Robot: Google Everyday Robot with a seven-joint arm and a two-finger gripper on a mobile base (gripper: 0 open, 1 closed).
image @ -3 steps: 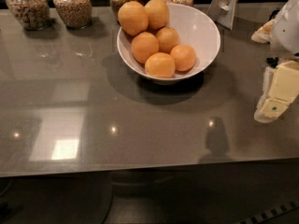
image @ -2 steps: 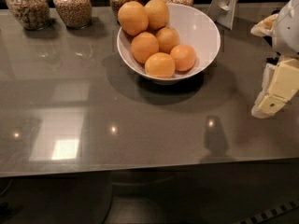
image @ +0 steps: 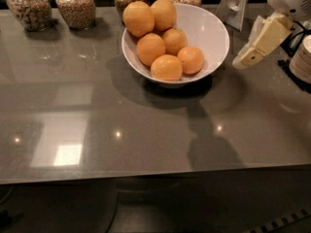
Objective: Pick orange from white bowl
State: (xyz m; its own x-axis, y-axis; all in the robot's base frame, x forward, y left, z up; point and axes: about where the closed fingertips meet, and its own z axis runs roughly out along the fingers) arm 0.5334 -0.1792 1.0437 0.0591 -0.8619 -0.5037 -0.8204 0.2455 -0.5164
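Reaching leftward over the rim suits this approach: the gripper (image: 247,58) hangs just right of the white bowl (image: 213,30) (spread wide open), and the small reddish orange (image: 191,59) lies nearest, against other oranges (image: 166,68), so descend vertically.

No legible writing.
Nothing could be read anywhere; the end effector (image: 243,61) hung just right of the white bowl (image: 214,30).

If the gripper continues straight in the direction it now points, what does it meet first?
The gripper, right of the white bowl, points down and left. It would probably meet the bowl's outer right wall, or the table beside it; depth is unclear.
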